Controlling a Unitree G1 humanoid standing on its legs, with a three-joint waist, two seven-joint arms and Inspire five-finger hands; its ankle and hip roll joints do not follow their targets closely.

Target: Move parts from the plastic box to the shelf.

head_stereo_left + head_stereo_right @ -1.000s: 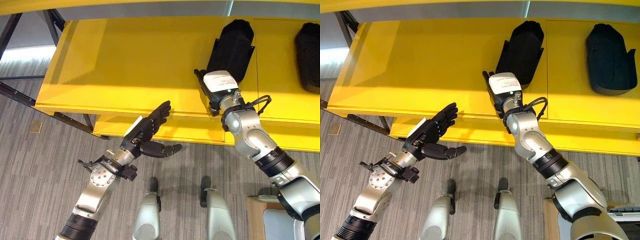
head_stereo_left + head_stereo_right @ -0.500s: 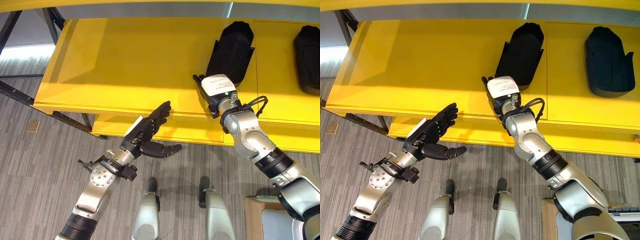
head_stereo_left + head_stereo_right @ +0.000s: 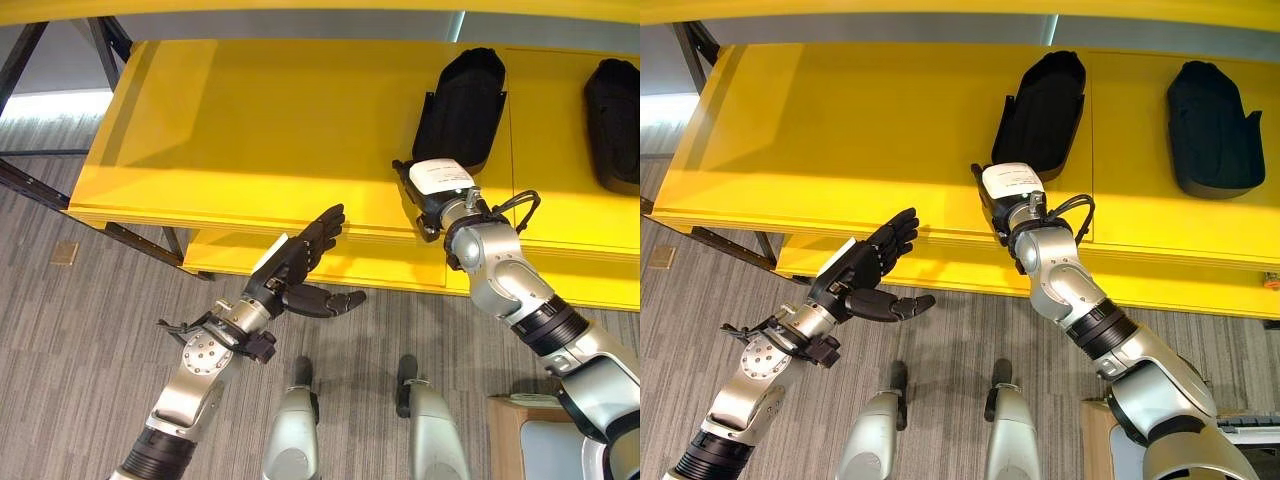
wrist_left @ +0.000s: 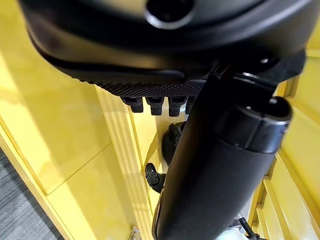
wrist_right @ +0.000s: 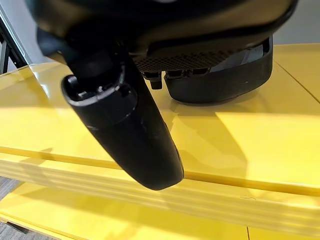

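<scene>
Two black moulded parts lie on the yellow shelf (image 3: 250, 130): one (image 3: 462, 105) in the middle right, another (image 3: 612, 95) at the far right. My right hand (image 3: 435, 190) hovers just above the shelf just in front of the nearer part (image 5: 225, 80), with straight fingers, a straight thumb (image 5: 130, 130) and nothing in it. A small gap separates the fingertips from the part. My left hand (image 3: 300, 262) floats open and empty before the shelf's front edge, palm facing inward, thumb (image 4: 215, 170) spread.
A lower yellow shelf board (image 3: 380, 265) runs under the front edge. Dark frame bars (image 3: 30, 190) stand at the left over grey carpet. A wooden stand with a pale box (image 3: 530, 430) shows at the bottom right.
My right hand has drawn back a little from the nearer black part toward the shelf's front edge. The part and my left hand have stayed put.
</scene>
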